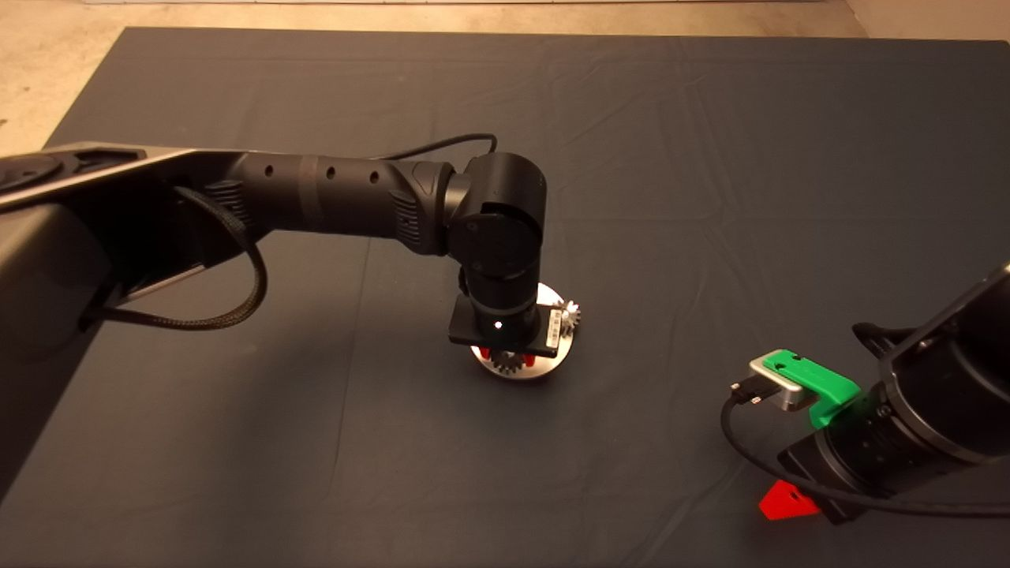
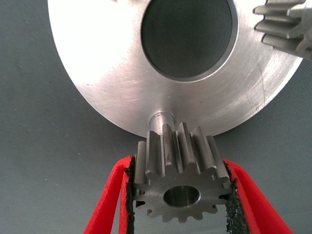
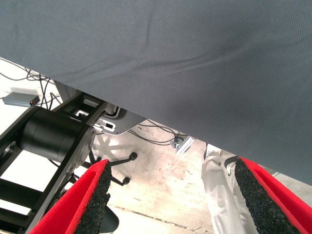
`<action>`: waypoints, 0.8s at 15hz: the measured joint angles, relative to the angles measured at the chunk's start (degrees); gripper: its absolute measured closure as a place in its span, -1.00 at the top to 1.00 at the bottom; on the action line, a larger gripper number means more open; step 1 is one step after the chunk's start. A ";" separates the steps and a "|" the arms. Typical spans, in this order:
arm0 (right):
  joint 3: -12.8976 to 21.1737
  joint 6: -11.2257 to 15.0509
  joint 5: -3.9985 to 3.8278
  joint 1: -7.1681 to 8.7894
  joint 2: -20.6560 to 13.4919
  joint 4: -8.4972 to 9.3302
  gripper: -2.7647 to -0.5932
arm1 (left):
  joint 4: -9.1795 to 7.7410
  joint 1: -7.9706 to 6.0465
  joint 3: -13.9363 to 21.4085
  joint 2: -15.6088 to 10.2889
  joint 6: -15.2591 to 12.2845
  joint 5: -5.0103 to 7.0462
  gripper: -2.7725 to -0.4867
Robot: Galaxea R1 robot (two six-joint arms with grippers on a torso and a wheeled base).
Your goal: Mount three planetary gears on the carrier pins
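My left gripper [image 1: 509, 361] hangs over the near edge of the shiny silver disc [image 1: 550, 365] in the middle of the mat. It is shut on a small silvery planetary gear [image 2: 179, 181], gripped by the teeth between both red fingers [image 2: 113, 195]. This gear sits right beside one upright carrier pin [image 2: 160, 120] at the disc's rim [image 2: 102, 73], its centre hole off the pin. Another planetary gear [image 1: 568, 315] [image 2: 286, 27] sits on the disc's far right side. The arm hides the rest of the disc. My right gripper [image 1: 789, 501] waits open at the lower right.
The dark mat [image 1: 710, 197] spreads wide around the disc. In the right wrist view, beyond the mat's edge [image 3: 161, 73], lie a pale floor, cables, a black stand [image 3: 48, 136] and something wrapped in white cloth [image 3: 217, 195].
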 joint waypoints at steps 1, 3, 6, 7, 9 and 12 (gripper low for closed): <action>0.00 0.02 0.00 0.00 0.02 0.01 0.17 | -0.06 0.00 -0.01 -0.01 0.00 0.01 -0.63; 0.00 0.02 0.00 0.00 0.00 0.01 0.17 | -0.06 0.02 -0.02 -0.30 0.00 0.05 -0.63; -0.02 0.02 0.02 0.00 0.00 0.01 0.17 | -0.04 0.05 -0.02 -0.88 0.02 0.02 -0.63; -0.02 0.02 -0.01 0.00 0.00 0.01 0.17 | -0.05 0.05 -0.02 -1.03 0.02 0.02 -0.64; -0.02 0.01 0.01 0.00 0.00 0.01 0.17 | -0.06 0.40 -0.02 -1.02 0.09 0.04 -0.64; -0.02 0.01 0.00 0.00 0.00 0.01 0.17 | -0.04 0.46 -0.02 -1.02 0.94 0.05 -0.64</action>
